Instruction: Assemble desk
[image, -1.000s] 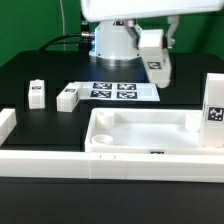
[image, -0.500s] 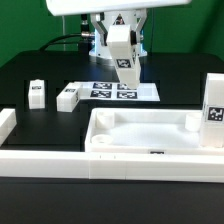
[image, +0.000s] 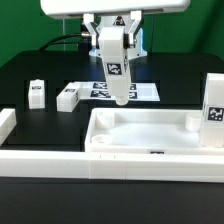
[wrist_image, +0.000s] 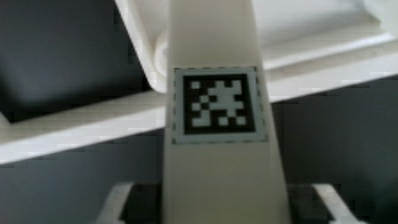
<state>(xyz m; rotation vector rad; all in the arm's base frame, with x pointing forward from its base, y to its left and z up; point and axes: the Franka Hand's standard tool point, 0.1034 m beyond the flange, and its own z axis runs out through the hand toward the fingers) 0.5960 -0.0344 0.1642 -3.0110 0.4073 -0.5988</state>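
The gripper (image: 114, 36) is clamped on a white leg (image: 117, 72). This leg hangs upright in the air, just over the far rim of the tabletop (image: 140, 152). A second leg (image: 213, 112) stands at the tabletop's corner on the exterior view's right. A third leg (image: 37, 93) and a fourth leg (image: 68, 97) rest on the black worktop (image: 30, 68) at the exterior view's left.
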